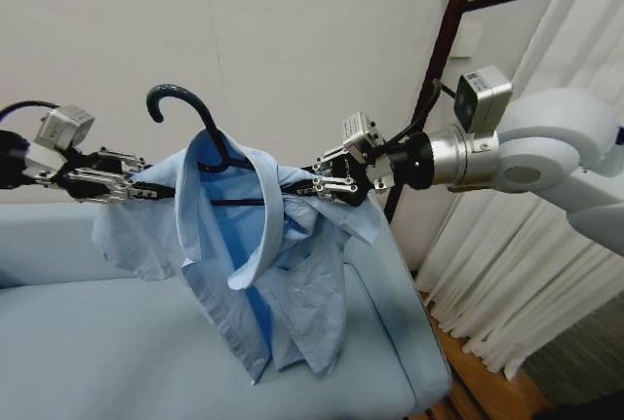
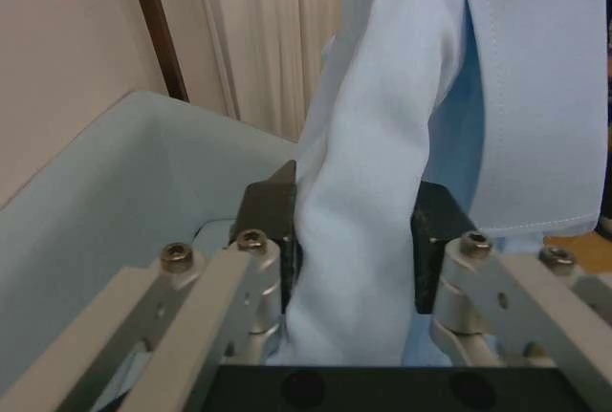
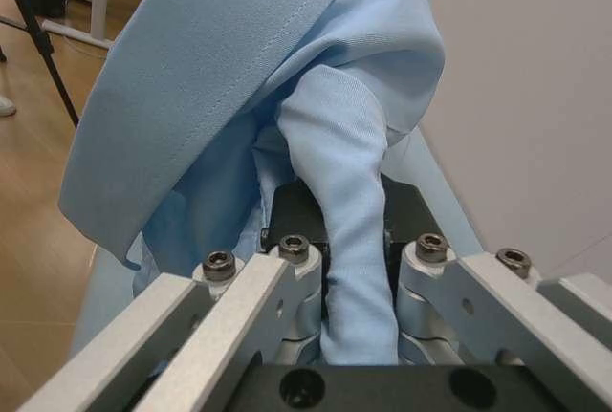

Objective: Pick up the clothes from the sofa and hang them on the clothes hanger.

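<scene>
Hanger head-view; wrist views: end effectors clamping shirt

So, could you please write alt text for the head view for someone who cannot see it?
A blue shirt hangs on a dark hanger in mid-air, held at each shoulder by the left claw and the right claw, the right shut on it, the left still closing. Below lies a blue sofa; a dark rack stands at the right.

White wall, pale curtains and wooden floor surround the light-blue sofa.
</scene>
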Robot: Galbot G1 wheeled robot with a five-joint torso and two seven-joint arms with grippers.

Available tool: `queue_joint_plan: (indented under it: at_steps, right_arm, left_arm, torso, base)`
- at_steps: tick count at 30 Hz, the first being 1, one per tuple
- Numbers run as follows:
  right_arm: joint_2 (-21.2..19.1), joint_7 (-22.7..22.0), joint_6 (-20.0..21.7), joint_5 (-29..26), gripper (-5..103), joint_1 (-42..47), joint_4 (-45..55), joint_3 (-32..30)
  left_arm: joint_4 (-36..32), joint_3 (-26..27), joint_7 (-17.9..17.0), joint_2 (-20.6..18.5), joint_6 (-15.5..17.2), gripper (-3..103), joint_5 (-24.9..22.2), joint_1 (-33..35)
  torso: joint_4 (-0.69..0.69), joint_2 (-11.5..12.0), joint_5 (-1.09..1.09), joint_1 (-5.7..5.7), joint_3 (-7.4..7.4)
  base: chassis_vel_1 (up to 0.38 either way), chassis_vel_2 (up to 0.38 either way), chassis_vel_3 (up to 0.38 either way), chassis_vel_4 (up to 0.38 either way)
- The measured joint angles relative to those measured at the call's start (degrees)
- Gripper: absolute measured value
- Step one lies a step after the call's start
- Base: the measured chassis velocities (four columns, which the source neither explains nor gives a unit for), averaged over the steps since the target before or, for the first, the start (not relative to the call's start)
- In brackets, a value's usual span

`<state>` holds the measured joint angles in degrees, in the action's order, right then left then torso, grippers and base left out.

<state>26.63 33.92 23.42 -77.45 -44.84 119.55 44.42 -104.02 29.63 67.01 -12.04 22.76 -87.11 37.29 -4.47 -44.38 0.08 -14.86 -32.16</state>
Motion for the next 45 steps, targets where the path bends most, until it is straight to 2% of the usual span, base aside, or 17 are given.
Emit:
queue_joint_plan:
  at_steps: [2,4,7,10,13,19,22,24,28,29,32,34,35,38,39,42,45]
  right_arm:
    - [0.4,-0.5,0.0,-0.2,10,0.2,-0.1,0.1]
    - [0.5,-0.8,0.0,-0.3,10,0.2,-0.1,0.2]
    - [0.9,-1.2,0.1,-0.5,10,0.3,-0.4,0.4]
    - [1.1,-2.4,0.2,-0.5,7,0.4,-0.3,0.5]
    - [1.2,-5.4,0.8,-0.5,26,0.5,-0.4,0.5]
    - [1.3,-7.4,0.6,-0.5,41,0.5,-0.8,0.5]
    - [1.3,-10.9,0.3,-0.7,58,0.5,-1.5,0.4]
    - [1.3,-11.7,0.4,-0.8,58,0.6,-1.7,0.3]
    - [0.1,-19.2,1.3,-2.4,80,1.5,-0.9,-0.8]
    - [0.1,-19.2,1.3,-2.4,80,1.5,-0.9,-0.8]
    - [-0.8,-32.6,3.6,-7.7,90,2.6,2.3,-2.0]
    - [-0.1,-46.6,3.9,-17.6,99,3.3,5.6,-3.0]
    - [-0.1,-46.6,3.9,-17.6,99,3.3,5.6,-3.0]
    - [2.1,-62.3,3.4,-30.2,100,4.3,9.3,-5.1]
    - [2.6,-65.7,2.9,-33.2,100,5.0,10.1,-6.3]
    - [3.1,-68.6,2.3,-36.1,100,5.8,10.6,-7.8]
    - [4.6,-74.2,2.0,-41.6,100,6.0,11.5,-10.0]
  left_arm:
    - [0.1,-0.1,0.5,0.3,-0.1,18,0.1,-0.1]
    - [0.1,-0.1,0.6,0.5,-0.1,18,0.2,-0.1]
    - [0.2,-0.2,0.9,0.7,-0.3,11,0.4,-0.2]
    - [0.2,-0.2,1.0,1.0,-0.3,11,0.6,-0.2]
    - [0.2,-0.3,0.9,1.7,-0.3,9,0.6,-0.3]
    - [0.3,-0.3,0.7,2.3,-0.1,9,0.8,-0.3]
    - [0.3,-0.5,-0.1,2.9,0.0,9,1.0,-0.5]
    - [0.3,-0.6,-0.3,3.1,0.0,9,1.0,-0.5]
    - [0.4,-0.8,-2.6,4.2,0.1,9,1.0,-0.7]
    - [0.4,-0.8,-2.6,4.2,0.1,9,1.0,-0.7]
    - [-0.2,-1.0,-7.0,5.5,0.1,9,0.4,-1.0]
    - [-1.0,-1.2,-10.8,6.5,0.1,9,-0.6,-1.2]
    - [-1.0,-1.2,-10.8,6.5,0.1,9,-0.6,-1.2]
    - [-1.8,-1.4,-14.1,7.4,0.0,9,-1.1,-1.4]
    - [-1.9,-1.4,-15.3,7.8,-0.1,9,-1.2,-1.4]
    - [-2.2,-1.5,-17.1,8.1,-0.2,9,-1.3,-1.5]
    - [-3.5,-1.7,-21.2,8.6,-0.3,9,-2.0,-1.5]
  torso:
    - [0.00,0.0,0.00,0.00,0.00]
    - [0.01,0.0,0.00,0.00,0.00]
    - [0.01,0.0,0.00,0.00,0.00]
    - [0.00,0.0,0.00,0.00,0.00]
    - [0.00,0.0,0.00,0.00,0.00]
    - [0.00,0.0,0.00,0.00,0.00]
    - [0.01,0.0,0.00,0.00,0.00]
    - [0.00,0.0,-0.01,0.00,0.00]
    - [0.01,0.0,0.00,0.00,0.00]
    - [0.01,0.0,0.00,0.00,0.00]
    - [-0.01,0.0,0.00,0.00,0.00]
    - [-0.03,0.0,0.01,0.00,0.00]
    - [-0.03,0.0,0.01,0.00,0.00]
    - [0.02,0.0,-0.02,0.00,0.00]
    - [0.03,0.0,-0.02,0.00,0.00]
    - [0.02,0.0,-0.01,0.00,0.00]
    - [-0.01,0.0,0.01,0.00,0.00]
  base:
    - [0.000,0.000,0.000,0.000]
    - [0.000,0.000,0.000,0.000]
    - [0.000,0.000,0.000,0.000]
    - [0.000,0.000,0.000,0.000]
    - [0.000,0.000,0.000,0.000]
    - [0.000,0.000,0.000,0.000]
    - [0.000,0.000,0.000,0.000]
    - [0.000,0.000,0.000,0.000]
    - [0.000,0.000,0.000,0.000]
    - [0.000,0.000,0.000,0.000]
    - [0.000,0.000,0.000,0.000]
    - [0.000,0.000,0.000,0.000]
    - [0.000,0.000,0.000,0.000]
    - [0.000,0.000,0.000,0.000]
    - [0.000,0.000,0.000,0.000]
    - [0.000,0.000,0.000,0.000]
    - [0.000,0.000,0.000,0.000]
